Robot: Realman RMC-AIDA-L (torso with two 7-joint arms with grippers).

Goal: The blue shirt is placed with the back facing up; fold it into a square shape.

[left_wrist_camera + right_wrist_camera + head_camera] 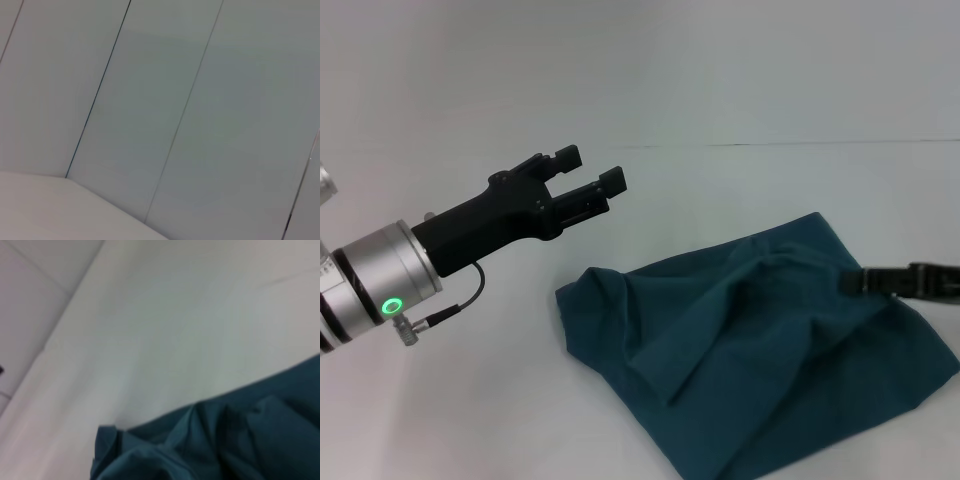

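Note:
The blue shirt (760, 340) lies crumpled and partly folded over itself on the white table (470, 420), at the right front of the head view. My left gripper (590, 167) hangs open in the air to the left of the shirt, well clear of it and holding nothing. My right gripper (853, 282) reaches in from the right edge, its tip over the shirt's right part. The right wrist view shows the rumpled blue shirt (240, 440) close by. The left wrist view shows no shirt.
White tabletop (165, 330) stretches to the left of and behind the shirt. A thin seam line (800, 143) crosses the far side. Pale wall panels (150, 100) fill the left wrist view.

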